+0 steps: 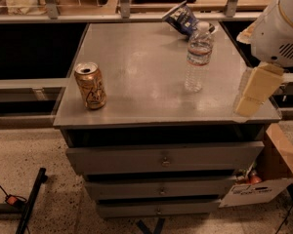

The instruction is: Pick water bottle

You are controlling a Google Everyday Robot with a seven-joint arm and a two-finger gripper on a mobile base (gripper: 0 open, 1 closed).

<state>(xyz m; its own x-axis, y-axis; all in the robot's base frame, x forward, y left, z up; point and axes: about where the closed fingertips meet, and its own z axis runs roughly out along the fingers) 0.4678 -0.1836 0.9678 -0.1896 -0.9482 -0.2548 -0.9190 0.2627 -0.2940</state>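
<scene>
The water bottle [197, 57] stands upright on the grey cabinet top [141, 72], right of centre a little toward the front. It is clear and ribbed, with a white cap and a white-blue-red label band. My gripper [256, 91] hangs at the right edge of the cabinet top, to the right of the bottle and nearer the front, apart from it. Its cream-coloured fingers point down and nothing is in them. The white arm housing [281, 28] sits above it.
A gold drink can [90, 86] stands near the front left of the top. A blue snack bag [183, 18] lies at the back, just behind the bottle. Drawers [163, 157] run below. A cardboard box [268, 174] sits on the floor at right. Rails run along the back.
</scene>
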